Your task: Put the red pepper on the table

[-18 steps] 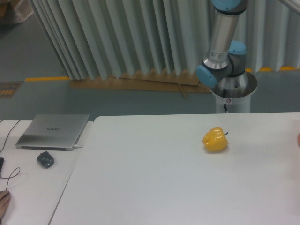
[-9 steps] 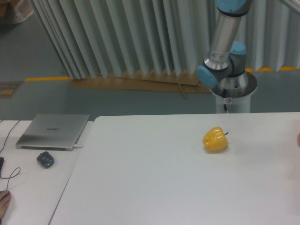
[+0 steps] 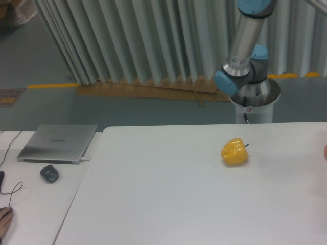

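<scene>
The arm (image 3: 244, 46) has tilted rightward; yellow pepper (image 3: 235, 152) rests on the table (image 3: 168, 204).

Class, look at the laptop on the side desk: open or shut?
Shut. The laptop lies flat, lid down, no screen showing.
</scene>
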`<state>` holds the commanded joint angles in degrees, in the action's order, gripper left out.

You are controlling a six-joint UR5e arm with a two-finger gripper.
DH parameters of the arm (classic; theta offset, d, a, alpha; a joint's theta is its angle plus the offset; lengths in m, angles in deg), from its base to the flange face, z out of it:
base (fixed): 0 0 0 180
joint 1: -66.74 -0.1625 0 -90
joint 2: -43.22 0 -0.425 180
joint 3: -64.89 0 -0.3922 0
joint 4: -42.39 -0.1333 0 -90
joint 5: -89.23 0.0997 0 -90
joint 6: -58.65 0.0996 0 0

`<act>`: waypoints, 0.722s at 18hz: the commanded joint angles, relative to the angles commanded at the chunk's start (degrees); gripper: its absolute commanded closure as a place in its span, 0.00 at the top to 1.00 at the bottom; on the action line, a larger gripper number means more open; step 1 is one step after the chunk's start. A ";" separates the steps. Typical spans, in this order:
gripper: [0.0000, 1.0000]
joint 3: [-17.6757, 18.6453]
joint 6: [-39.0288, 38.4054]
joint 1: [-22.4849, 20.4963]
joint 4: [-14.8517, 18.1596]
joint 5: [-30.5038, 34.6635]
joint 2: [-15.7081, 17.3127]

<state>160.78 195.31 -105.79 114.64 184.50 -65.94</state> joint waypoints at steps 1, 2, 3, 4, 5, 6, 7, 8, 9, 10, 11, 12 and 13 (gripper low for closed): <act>1.00 0.00 0.27 0.09 -0.09 0.00 -0.09; 1.00 0.00 0.36 0.09 -0.18 0.00 -0.17; 1.00 0.00 0.36 0.09 -0.18 0.00 -0.26; 1.00 0.00 0.36 0.09 -0.18 0.00 -0.35; 1.00 -0.09 0.36 0.09 -0.18 0.00 -0.35; 1.00 -0.17 0.36 0.17 -0.18 0.00 -0.44; 1.00 -0.35 0.36 0.26 -0.27 0.00 -0.53; 1.00 -0.44 0.45 0.26 -0.27 0.00 -0.61; 1.00 -0.53 0.36 0.26 -0.36 0.00 -0.61; 1.00 -0.44 0.36 0.35 -0.36 0.00 -0.61; 0.99 -0.53 0.36 0.35 -0.36 0.00 -0.61; 0.95 -0.53 0.36 0.35 -0.36 0.00 -0.61; 0.86 -0.44 0.45 0.35 -0.36 0.00 -0.61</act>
<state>160.34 195.76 -105.44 114.29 184.51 -66.55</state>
